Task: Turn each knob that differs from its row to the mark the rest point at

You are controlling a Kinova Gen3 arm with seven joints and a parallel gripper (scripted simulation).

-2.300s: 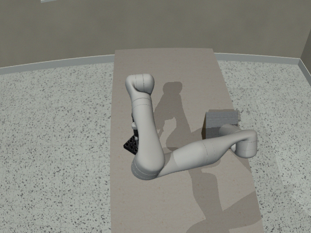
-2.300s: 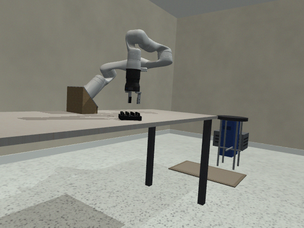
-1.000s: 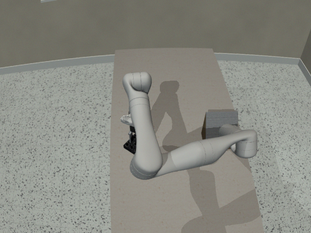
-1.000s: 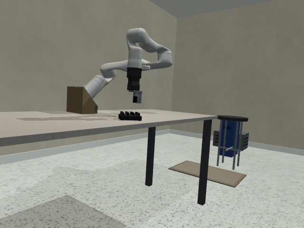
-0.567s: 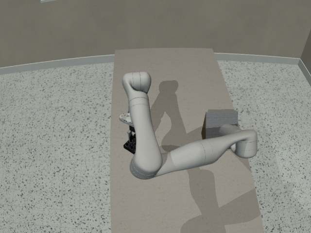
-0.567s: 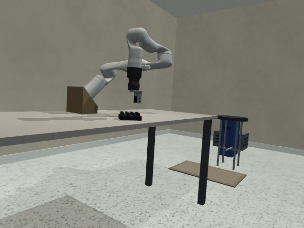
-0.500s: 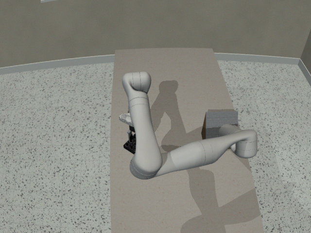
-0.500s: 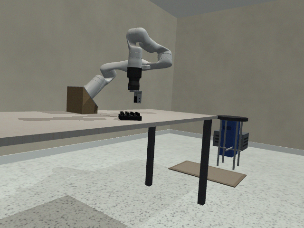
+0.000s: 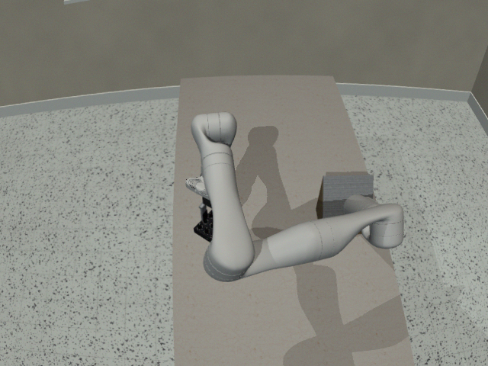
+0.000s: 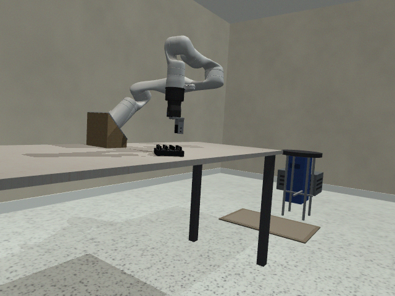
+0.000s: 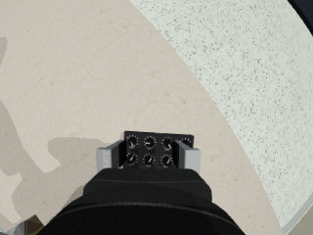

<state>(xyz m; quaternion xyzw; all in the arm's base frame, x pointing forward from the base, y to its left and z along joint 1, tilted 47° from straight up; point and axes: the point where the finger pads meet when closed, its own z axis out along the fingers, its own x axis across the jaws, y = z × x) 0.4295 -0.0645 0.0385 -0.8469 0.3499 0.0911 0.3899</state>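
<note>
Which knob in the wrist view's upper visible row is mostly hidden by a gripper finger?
The rightmost knob: the finger cuts across it; the other three show whole.

Black knob box upright on the tabletop

The knob box [image 9: 203, 231] [image 10: 168, 153] [image 11: 140, 151] is black and squarish, standing level near the table's long edge. Black knobs rise from its top, each with a white line and a ring of pale marks. The printed names are too small to read; the box appears motionless, though that is hard to judge.
</note>
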